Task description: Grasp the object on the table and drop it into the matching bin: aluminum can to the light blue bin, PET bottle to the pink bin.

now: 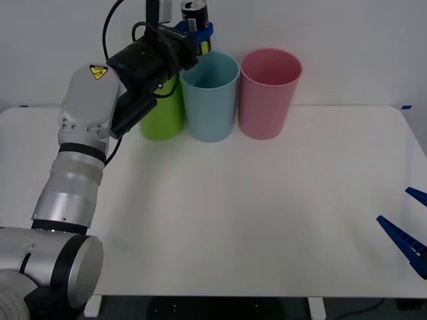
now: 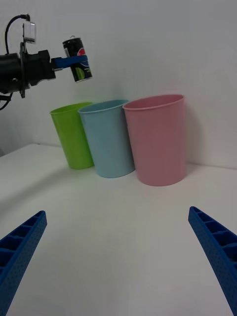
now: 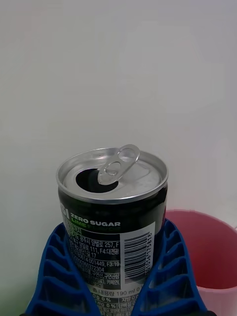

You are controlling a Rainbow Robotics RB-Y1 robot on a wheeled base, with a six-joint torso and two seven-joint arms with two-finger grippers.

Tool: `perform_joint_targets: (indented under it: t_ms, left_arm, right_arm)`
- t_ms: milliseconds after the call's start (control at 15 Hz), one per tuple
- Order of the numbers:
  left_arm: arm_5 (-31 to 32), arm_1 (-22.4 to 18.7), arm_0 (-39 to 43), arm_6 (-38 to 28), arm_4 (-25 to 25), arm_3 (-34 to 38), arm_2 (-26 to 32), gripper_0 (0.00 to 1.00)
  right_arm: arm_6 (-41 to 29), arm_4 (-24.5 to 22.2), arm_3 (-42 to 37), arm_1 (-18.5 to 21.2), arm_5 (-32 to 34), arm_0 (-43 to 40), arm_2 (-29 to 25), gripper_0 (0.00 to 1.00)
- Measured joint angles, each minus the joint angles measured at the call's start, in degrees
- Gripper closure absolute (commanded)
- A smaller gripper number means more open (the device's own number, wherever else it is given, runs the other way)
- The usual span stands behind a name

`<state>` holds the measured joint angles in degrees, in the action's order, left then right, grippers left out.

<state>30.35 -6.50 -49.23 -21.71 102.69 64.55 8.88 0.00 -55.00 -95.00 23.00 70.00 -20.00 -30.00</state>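
left end effector (image 1: 199, 33) raised above the row of bins at the far edge of the tabletop (image 1: 267, 220), blue ribbed fingers (image 3: 170, 276) pinching the aluminum can (image 1: 195, 15) by its sides

can is clear of the tabletop, in the air over the near-left rim of the light blue bin (image 1: 210, 97), roughly above the seam between it and the lime green bin (image 1: 162, 113). right wrist view puts the can (image 2: 77, 59) well above the bin rims, slightly tilted, not touching any bin

can body is dark/black with white print and a barcode, silver top, pull tab (image 3: 118, 163) lifted, mouth opening visible. the task text says greyish side; the frames show black

bins stand in a row, left to right in front view: lime green, light blue, pink bin (image 1: 269, 93). all upright, sides touching or just about. the pink rim also shows behind the can in left wrist view (image 3: 207, 237)

right end effector (image 1: 410, 227) low at the right edge of the tabletop, well apart from the bins, fingers spread wide, holding nothing. its two blue fingers (image 2: 22, 252) sit at the corners of the right wrist view, facing the three bins
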Motion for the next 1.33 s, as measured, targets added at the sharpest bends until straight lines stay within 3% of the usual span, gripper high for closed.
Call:
perform_joint_targets:
  t_ms: [400, 867, 933, 1133, 1333]
  left_arm:
    - [-5.88, 0.49, -7.96, 0.89, 2.83, -11.59, -0.07, 0.99]
    - [-7.60, 1.93, -9.23, 1.57, 4.63, -13.23, -0.34, 0.98]
    - [-7.60, 1.93, -9.23, 1.58, 4.62, -13.23, -0.34, 0.89]
    - [-7.60, 1.93, -9.23, 1.61, 4.02, -13.23, -0.51, 0.00]
    - [-7.60, 1.93, -9.14, 2.02, 3.49, -13.23, -0.71, 0.00]
  right_arm:
    - [0.00, 0.00, 0.00, 0.00, 0.00, 0.00, 0.00, 0.00]
    - [0.00, 0.00, 0.00, 0.00, 0.00, 0.00, 0.00, 0.00]
    - [-0.01, 0.00, 0.00, 0.00, 0.00, 0.00, 0.00, 0.00]
    - [0.00, 0.00, 0.00, 0.00, 0.00, 0.00, 0.00, 0.00]
    - [0.00, 0.00, 0.00, 0.00, 0.00, 0.00, 0.00, 0.00]
